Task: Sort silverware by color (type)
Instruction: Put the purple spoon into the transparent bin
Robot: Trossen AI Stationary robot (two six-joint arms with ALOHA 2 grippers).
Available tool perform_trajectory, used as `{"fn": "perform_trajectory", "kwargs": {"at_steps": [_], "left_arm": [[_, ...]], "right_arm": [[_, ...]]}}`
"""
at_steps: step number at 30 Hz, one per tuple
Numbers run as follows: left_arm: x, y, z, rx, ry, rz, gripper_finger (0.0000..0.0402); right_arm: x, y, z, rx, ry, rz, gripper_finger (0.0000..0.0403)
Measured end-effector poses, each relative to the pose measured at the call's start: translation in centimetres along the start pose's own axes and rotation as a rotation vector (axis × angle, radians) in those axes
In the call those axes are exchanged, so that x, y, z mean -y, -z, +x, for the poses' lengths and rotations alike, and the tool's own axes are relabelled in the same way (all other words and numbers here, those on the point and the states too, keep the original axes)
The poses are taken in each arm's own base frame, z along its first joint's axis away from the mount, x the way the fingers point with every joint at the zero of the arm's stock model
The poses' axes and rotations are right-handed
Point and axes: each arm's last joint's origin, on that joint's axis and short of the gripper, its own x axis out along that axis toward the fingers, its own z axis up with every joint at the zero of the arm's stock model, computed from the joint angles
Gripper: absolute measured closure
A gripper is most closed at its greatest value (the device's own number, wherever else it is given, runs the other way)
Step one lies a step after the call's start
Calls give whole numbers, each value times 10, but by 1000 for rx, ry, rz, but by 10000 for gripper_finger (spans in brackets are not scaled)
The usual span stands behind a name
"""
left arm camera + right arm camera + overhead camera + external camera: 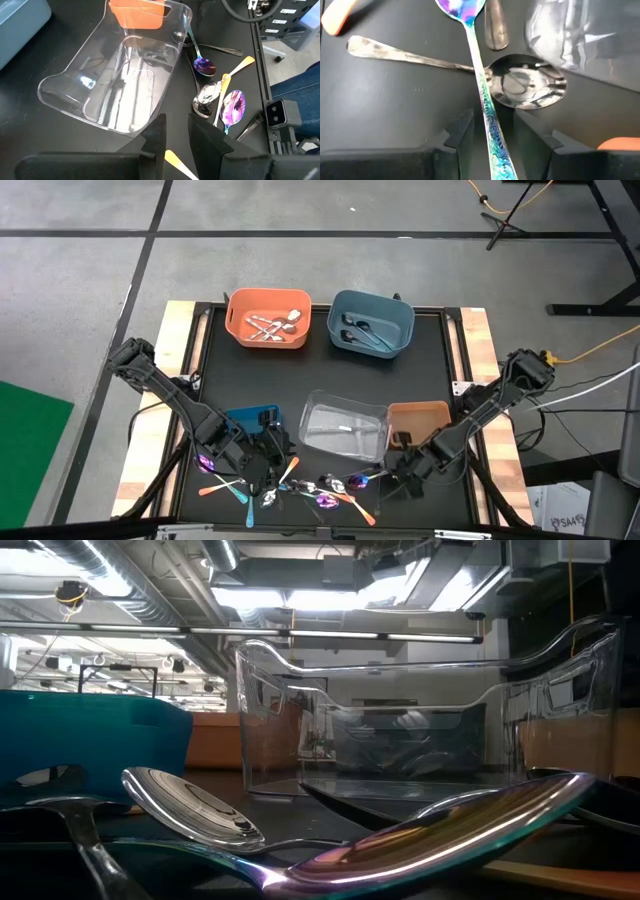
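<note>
Down at the near edge of the black table (450,395), both arms crouch over the scattered silverware (300,485), which lies in a loose heap in front of the clear bin (345,425), between the two grippers. The right gripper (492,137) hangs low over an iridescent spoon (477,75), its jaws parted with the spoon's handle running straight between them; whether the fingers (457,132) actually press the handle I cannot tell. That spoon's long axis runs away from the gripper, bowl at the far end, and its handle crosses over a plain silver spoon (525,87), which lies almost square to it. The left gripper (175,132) sits just beside the clear bin's near rim, jaws slightly apart, with a yellowish-orange handle (175,162) showing beneath them; whether it is gripped I cannot tell. Ahead of it a purple-bowled spoon (232,106) and an orange-handled piece (235,67) lie side by side, slanting alike. Farther back, the orange bin (268,317) holds silver pieces and the blue bin (372,322) dark ones.
</note>
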Motion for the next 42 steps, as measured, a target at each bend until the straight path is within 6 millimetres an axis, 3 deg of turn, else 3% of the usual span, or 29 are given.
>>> {"fn": "perform_trajectory", "kwargs": {"at_steps": [14,30,42], "left_arm": [[0,0,0,1,0,-1,327],[0,0,0,1,1,-1,327],[0,0,0,1,1,-2,327]], "right_arm": [[-5,-3,19,16,-11,0,272],[-4,-2,20,12,-10,0,275],[-4,-2,20,11,-4,-1,378]]}}
